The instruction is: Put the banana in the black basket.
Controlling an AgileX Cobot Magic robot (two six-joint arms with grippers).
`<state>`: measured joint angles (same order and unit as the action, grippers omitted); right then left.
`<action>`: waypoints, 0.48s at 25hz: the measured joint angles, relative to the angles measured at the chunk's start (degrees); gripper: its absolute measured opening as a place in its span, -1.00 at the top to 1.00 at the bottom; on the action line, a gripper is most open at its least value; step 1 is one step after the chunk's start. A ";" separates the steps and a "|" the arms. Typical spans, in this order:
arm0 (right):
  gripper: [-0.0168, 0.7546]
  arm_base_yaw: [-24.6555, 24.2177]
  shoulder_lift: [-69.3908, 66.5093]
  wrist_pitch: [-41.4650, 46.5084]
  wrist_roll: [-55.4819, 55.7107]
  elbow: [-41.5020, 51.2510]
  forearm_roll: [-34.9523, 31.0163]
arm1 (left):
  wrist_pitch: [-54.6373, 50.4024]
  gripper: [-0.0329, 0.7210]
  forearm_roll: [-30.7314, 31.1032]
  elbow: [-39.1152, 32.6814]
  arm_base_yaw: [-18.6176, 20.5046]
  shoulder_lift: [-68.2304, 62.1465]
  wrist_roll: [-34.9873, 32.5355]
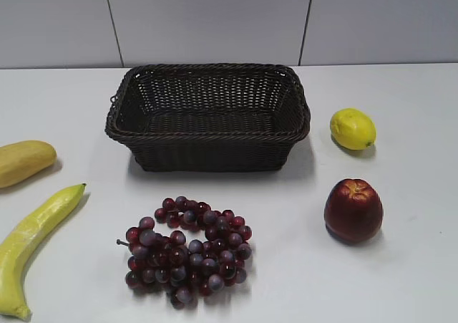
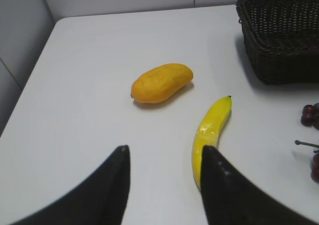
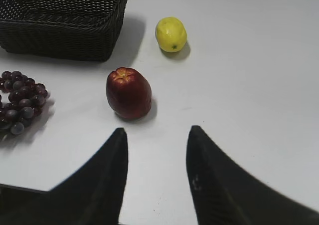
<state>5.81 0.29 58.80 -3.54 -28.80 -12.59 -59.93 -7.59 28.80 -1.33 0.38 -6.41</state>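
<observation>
The banana (image 1: pixel 32 240) is long, curved and yellow-green, and lies on the white table at the front left. In the left wrist view the banana (image 2: pixel 210 131) lies ahead, its near end hidden behind the right finger of my left gripper (image 2: pixel 164 150), which is open and empty above the table. The black basket (image 1: pixel 209 127) stands empty at the middle back; its corner shows in the left wrist view (image 2: pixel 279 45) and the right wrist view (image 3: pixel 65 30). My right gripper (image 3: pixel 157 131) is open and empty. Neither gripper shows in the exterior view.
A plump yellow-tan fruit (image 1: pixel 21 162) lies at the left edge, beyond the banana. Dark red grapes (image 1: pixel 187 251) lie in front of the basket. A red apple (image 1: pixel 353 210) and a lemon (image 1: pixel 352 128) sit at the right.
</observation>
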 joint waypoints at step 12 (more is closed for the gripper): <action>0.18 0.00 0.00 0.00 0.00 0.00 0.00 | 0.00 -0.28 0.00 0.00 0.00 0.00 0.00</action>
<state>5.81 0.29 58.80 -3.54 -28.80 -12.59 -59.93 -7.59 28.80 -1.33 0.38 -6.41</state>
